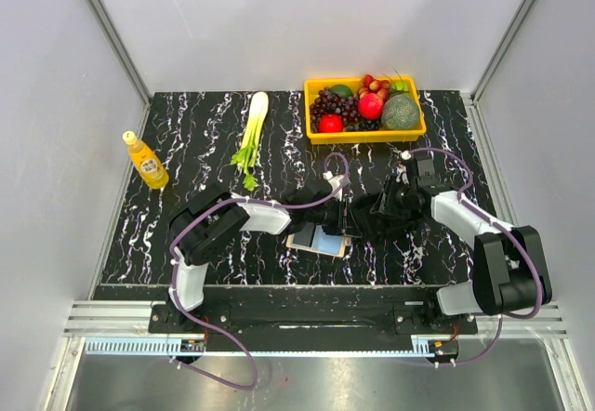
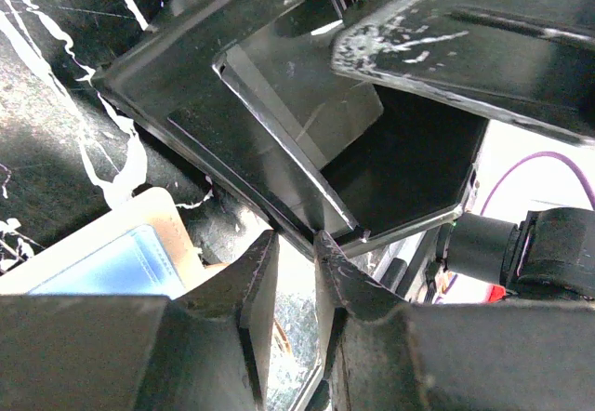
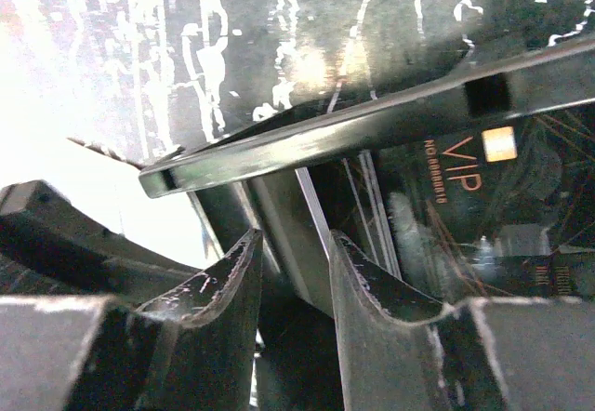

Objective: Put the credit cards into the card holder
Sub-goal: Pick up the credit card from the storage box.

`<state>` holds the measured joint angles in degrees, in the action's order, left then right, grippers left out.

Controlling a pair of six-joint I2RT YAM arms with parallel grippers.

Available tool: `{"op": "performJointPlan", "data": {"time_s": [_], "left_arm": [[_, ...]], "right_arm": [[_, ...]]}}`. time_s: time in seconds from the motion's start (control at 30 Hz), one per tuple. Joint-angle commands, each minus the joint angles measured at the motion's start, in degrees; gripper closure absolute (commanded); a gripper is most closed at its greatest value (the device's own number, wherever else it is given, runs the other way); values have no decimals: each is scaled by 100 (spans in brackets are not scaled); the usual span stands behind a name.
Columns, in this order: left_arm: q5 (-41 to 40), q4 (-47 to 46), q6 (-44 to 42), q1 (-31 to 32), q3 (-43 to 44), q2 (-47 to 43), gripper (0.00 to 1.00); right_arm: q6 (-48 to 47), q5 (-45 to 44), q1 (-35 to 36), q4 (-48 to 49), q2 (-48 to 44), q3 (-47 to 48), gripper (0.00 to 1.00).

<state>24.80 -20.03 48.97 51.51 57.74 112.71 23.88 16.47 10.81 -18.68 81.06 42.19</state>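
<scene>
Presently we find both arms meeting over the middle of the worktop (image 1: 186,123), close to its near edge. The left gripper (image 2: 296,244) stands narrow, and the edge of the black card (image 2: 409,169) holder runs into its gap; we judge it pinched there. The right gripper (image 3: 296,244) is partly closed with the holder's edge between its fingers. Whether its pads bear on the holder we cannot tell. A tan tray lies flat just beneath the grippers, a blue card in it.

Recommendation: one gripper alone should keep the holder before any card is brought in, and the other should let go fully and back off. The card wants a shallow tilt, its leading edge aimed at the mouth of a pocket, then a low slide in. The holder is held between the grippers, so we expect it to shift unless one gripper keeps hold of it.

Obstructions: chiefly the grippers themselves, crowded together around the holder. The basket (image 1: 367,136) at the far edge, the celery (image 1: 253,132) and the bottle (image 1: 146,160) by the left edge stand well apart and pose no hindrance.
</scene>
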Motion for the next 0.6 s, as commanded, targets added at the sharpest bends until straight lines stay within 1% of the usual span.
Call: {"op": "performJointPlan", "data": {"time_s": [0.0,0.07,0.13,0.3,0.37,0.4,0.47,0.53,0.57], "left_arm": [[-159,17,-90,-18,-61,-126,75],[-159,8,-89,-18,-61,-135,75],[-168,17,-89,-27,-61,-144,75],[-186,43,-98,-79,-52,-170,75],[-177,43,-98,-105,-43,-170,75],[-177,43,-107,-114,-52,-179,75],[-177,43,-98,-132,-52,-179,75],[-186,52,-107,-158,-52,-170,75],[-168,52,-107,-176,-52,-179,75]], "right_arm": [[187,585,53,110,-353,-27,61],[170,664,53,84,-345,-18,61],[135,787,53,92,-336,-18,64],[108,761,53,40,-345,-36,66],[100,805,53,40,-327,-27,70],[91,805,53,31,-319,-18,71],[56,814,53,40,-310,-18,77],[-32,893,53,31,-240,-10,85],[-76,884,53,5,-213,8,87]]}}
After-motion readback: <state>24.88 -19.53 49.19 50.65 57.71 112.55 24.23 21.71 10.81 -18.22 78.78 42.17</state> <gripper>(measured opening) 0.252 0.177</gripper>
